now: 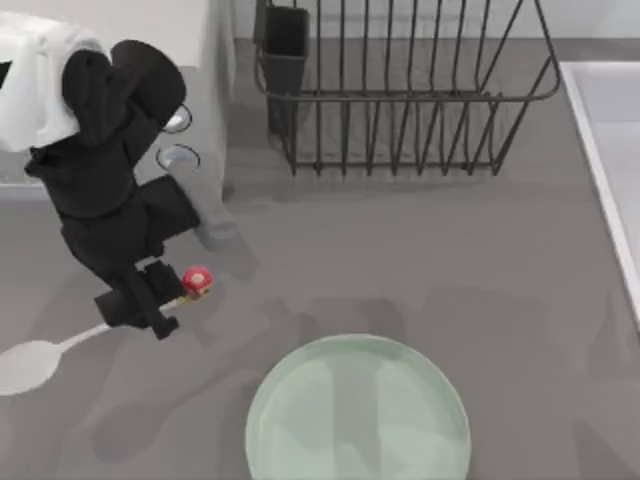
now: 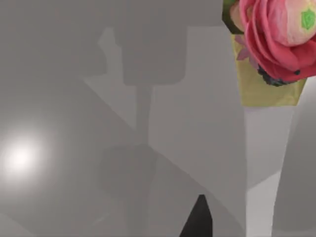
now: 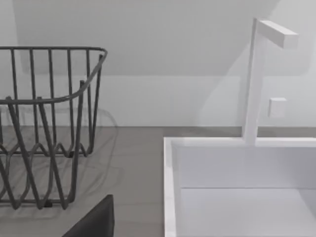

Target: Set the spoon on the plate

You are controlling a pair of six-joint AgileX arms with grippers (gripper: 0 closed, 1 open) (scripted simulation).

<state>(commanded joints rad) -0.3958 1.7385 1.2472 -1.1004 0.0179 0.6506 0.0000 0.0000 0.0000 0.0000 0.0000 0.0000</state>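
The spoon (image 1: 45,357) was held up off the counter (image 1: 420,250) at the plate's (image 1: 358,412) nine o'clock, well apart. The left claw (image 1: 150,305) was closed on its handle. A red flower ornament (image 1: 196,281) sat beside it; a wire rack (image 1: 400,90) stood at twelve.

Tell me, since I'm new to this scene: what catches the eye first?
The black left arm's end effector hangs low at the table's left, gripping the handle of the white spoon. A red flower-like object sits right beside it. The mint-green plate lies bare at the front centre, with a dark wire rack behind it.
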